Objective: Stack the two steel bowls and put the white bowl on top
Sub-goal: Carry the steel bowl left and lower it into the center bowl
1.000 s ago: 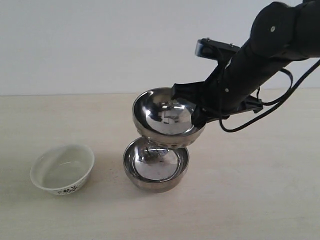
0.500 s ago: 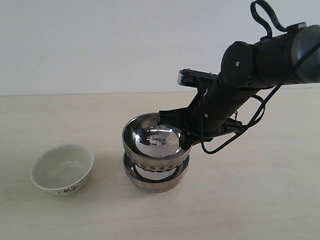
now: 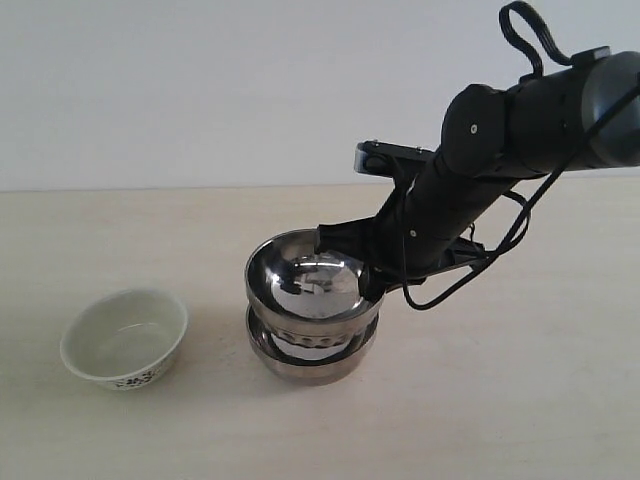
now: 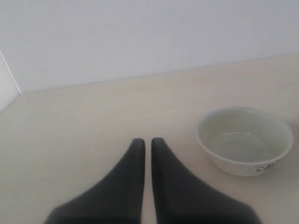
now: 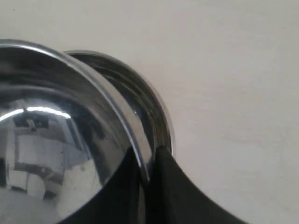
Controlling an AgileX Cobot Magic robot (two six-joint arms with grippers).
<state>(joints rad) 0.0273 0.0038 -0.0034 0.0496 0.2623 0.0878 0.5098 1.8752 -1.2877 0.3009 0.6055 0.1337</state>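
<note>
The dimpled steel bowl is held tilted over the plain steel bowl at the table's middle. My right gripper is shut on the upper bowl's rim, one finger inside and one outside. The white bowl with its dark floral base stands upright to the left, apart from the steel bowls. My left gripper shows only in its wrist view, shut on nothing, well above the bare table beside the white bowl.
The pale wooden table runs back to a white wall. A black cable loops above the right arm. Bare table surface lies between the white bowl and the steel bowls.
The right arm has lowered the held steel bowl from above and to the right down over the other steel bowl; over the last half second it only settled slightly.
</note>
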